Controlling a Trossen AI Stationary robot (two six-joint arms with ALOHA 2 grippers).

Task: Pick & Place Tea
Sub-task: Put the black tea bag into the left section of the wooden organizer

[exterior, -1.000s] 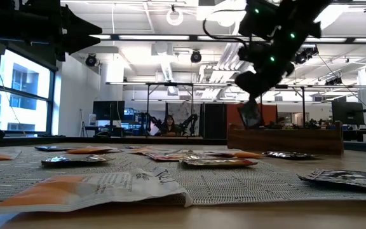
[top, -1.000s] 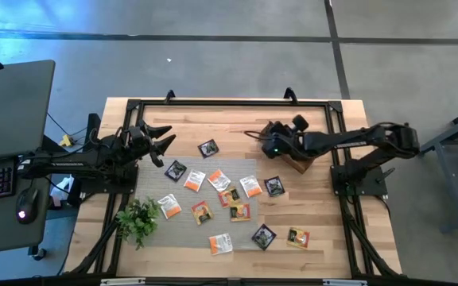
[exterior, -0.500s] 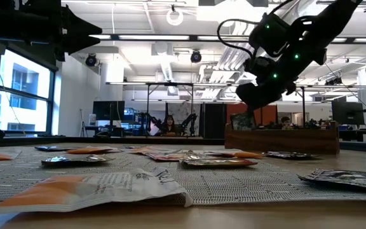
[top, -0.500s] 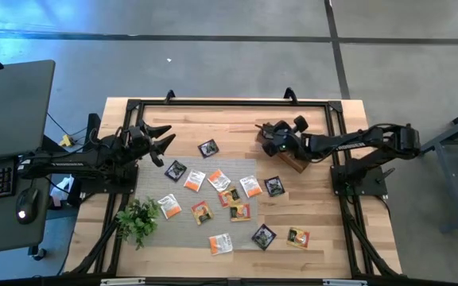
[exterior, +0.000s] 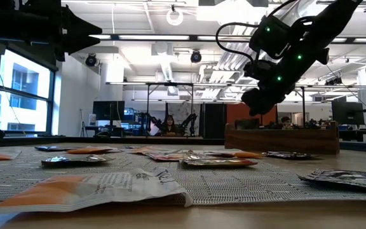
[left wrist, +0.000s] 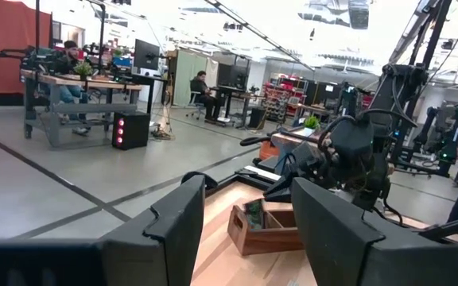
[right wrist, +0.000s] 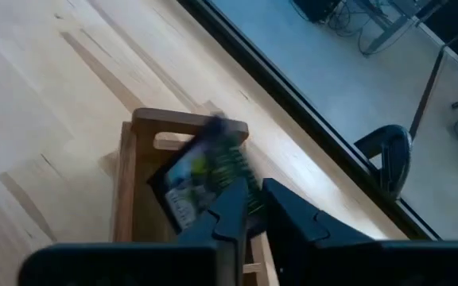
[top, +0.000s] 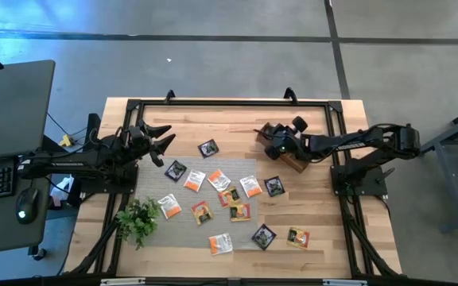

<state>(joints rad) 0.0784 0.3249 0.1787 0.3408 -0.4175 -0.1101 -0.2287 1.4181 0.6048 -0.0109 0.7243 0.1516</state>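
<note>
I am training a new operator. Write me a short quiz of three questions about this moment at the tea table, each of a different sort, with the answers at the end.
1. True or false: the left gripper is open, off to the table's left side.
2. The right gripper hangs over:
A. the plant
B. the wooden box
C. the mat
3. Short answer: what is the main colour of the sachet seen in the box?

Key: 1 true; 2 B; 3 black.
</note>
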